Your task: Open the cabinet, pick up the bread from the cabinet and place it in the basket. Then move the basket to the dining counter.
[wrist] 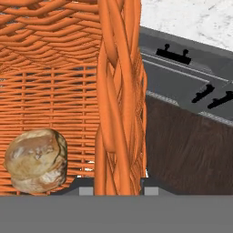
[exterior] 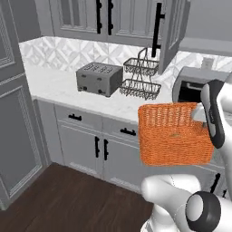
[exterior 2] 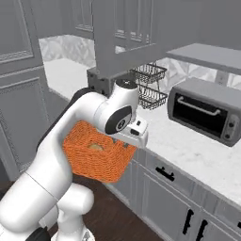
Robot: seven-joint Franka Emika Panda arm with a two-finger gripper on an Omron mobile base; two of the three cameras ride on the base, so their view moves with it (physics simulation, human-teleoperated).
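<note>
The orange woven basket [exterior: 174, 133] hangs in the air in front of the worktop, off the marble. My gripper [wrist: 118, 190] is shut on the basket's side wall [wrist: 119, 91], with the woven rim running up between the fingertips. The bread [wrist: 36, 159], a small golden-brown bun, lies on the basket's floor [exterior 2: 95, 147]. In the right base view the hand [exterior 2: 132, 136] sits at the basket's [exterior 2: 94, 162] right rim. The cabinet door [exterior: 174, 27] above stands swung open, with its black bar handle toward me. The dining counter is out of view.
On the marble worktop [exterior: 63, 88] stand a grey toaster [exterior: 99, 78], a dark two-tier wire rack [exterior: 141, 77] and a toaster oven [exterior 2: 207, 110]. Grey drawers and doors [exterior: 97, 145] run below. A tall grey cabinet [exterior: 16, 127] closes the left. The floor [exterior: 68, 199] is dark wood.
</note>
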